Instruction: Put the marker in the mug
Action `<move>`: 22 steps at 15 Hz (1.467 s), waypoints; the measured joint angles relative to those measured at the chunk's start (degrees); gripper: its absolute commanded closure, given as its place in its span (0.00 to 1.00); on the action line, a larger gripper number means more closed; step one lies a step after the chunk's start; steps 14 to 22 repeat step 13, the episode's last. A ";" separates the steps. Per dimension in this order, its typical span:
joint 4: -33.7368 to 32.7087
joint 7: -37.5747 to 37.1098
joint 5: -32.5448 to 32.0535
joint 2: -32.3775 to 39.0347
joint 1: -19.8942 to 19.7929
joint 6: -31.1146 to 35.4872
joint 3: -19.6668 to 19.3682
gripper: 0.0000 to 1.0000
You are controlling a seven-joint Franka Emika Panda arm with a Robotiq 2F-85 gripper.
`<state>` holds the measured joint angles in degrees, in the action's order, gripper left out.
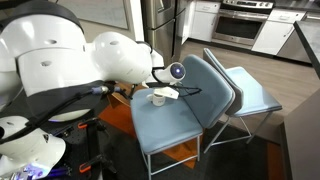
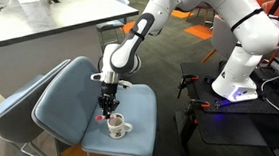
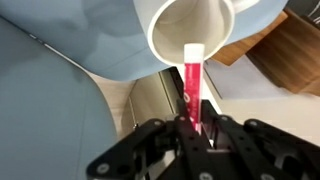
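Observation:
The gripper [image 3: 194, 128] is shut on the pink-red marker [image 3: 192, 80] and holds it roughly level, its far end at the rim of the white mug [image 3: 200, 28]. In an exterior view the gripper [image 2: 107, 109] hangs straight above the mug [image 2: 118, 129], which stands on the blue chair seat [image 2: 131, 101]. In an exterior view the mug [image 1: 159, 97] sits on the seat just below the arm's wrist, and the marker is too small to make out there.
A second blue chair [image 1: 250, 90] stands behind the first one [image 1: 175, 120]. A grey counter [image 2: 45, 30] runs behind the chairs. The robot base [image 2: 242, 75] stands on a black stand. Wooden flooring [image 3: 290, 55] shows beside the seat.

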<state>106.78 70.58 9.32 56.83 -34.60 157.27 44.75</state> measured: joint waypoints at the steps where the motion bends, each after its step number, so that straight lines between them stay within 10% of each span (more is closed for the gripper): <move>1: 0.00 0.00 0.02 0.10 -0.41 -1.06 0.28 0.41; 7: -0.10 -0.10 0.36 0.11 -0.88 -4.29 0.63 0.00; 22: -1.52 -3.65 0.53 -3.60 1.11 -13.97 -2.62 0.00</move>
